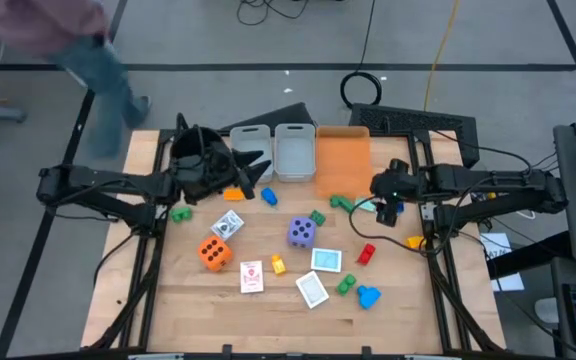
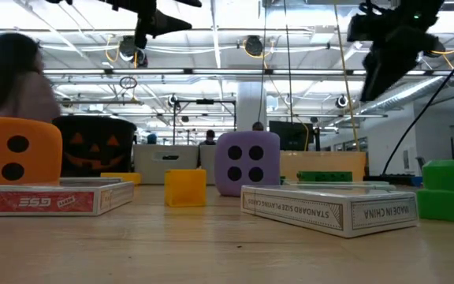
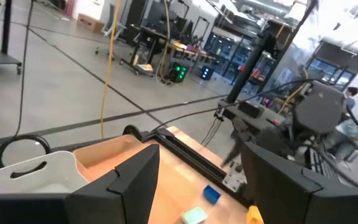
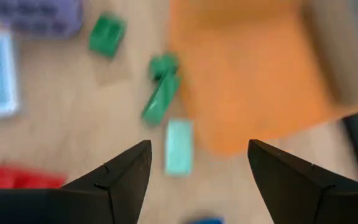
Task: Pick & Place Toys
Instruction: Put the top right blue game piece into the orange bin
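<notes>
Fingers of both grippers spread empty above the toy-strewn wooden table [image 1: 168, 290]; a person [image 1: 58, 30] passes behind.

**Four cameras around the purple die**

The high view looks straight down on the table [image 1: 168, 290], the purple die [image 1: 301, 233] near its middle. The low view sits at tabletop height, close to that die [image 2: 247, 162], facing the room. The right wrist view looks steeply down beside the orange bin [image 4: 247, 68]; the left wrist view faces outward across it [image 3: 114, 152].
</notes>
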Motion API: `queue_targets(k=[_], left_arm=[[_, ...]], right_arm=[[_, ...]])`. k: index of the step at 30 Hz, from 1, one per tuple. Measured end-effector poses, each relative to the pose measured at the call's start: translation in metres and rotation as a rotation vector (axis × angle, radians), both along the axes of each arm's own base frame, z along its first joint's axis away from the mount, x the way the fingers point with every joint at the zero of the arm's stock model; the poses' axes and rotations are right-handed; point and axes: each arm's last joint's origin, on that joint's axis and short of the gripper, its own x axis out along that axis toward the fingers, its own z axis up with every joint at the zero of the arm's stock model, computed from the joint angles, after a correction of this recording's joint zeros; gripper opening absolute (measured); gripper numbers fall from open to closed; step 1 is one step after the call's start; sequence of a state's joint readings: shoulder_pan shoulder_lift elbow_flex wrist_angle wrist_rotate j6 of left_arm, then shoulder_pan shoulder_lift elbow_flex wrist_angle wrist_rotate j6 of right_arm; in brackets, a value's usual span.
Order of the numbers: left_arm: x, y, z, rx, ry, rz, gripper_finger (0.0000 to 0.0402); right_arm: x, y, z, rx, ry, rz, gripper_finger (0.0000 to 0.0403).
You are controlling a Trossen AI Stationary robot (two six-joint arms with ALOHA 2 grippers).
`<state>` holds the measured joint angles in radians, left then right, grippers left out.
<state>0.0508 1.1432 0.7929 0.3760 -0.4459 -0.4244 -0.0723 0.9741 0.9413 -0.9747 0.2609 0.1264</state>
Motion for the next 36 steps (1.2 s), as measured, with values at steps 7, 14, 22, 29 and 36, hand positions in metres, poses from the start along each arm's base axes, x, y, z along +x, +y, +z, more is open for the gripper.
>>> queue_targets(k=[7, 14, 22, 29, 36], left_arm=[[-0.001, 0.017, -0.001, 0.017, 0.012, 0.018, 0.0239], [-0.003, 0.035, -0.001, -0.002, 0.001, -0.090, 0.0239], [-0.007, 0.049, -0.001, -0.003, 0.003, -0.172, 0.0239], [-0.009, 0.058, -0.001, -0.001, 0.005, -0.248, 0.0239], [-0.012, 0.065, -0.001, 0.010, 0.010, -0.282, 0.0239]], right_arm=[[-0.015, -0.002, -0.007, 0.109, 0.099, -0.260, 0.0260], [-0.011, -0.019, -0.014, 0.231, 0.031, -0.716, 0.0243], [-0.008, -0.025, -0.020, 0.414, 0.035, -0.917, 0.0223], [0.005, -0.028, -0.017, 0.433, -0.074, -0.826, 0.0220], [-0.011, -0.025, -0.032, 0.430, 0.070, -1.127, 0.0219]])
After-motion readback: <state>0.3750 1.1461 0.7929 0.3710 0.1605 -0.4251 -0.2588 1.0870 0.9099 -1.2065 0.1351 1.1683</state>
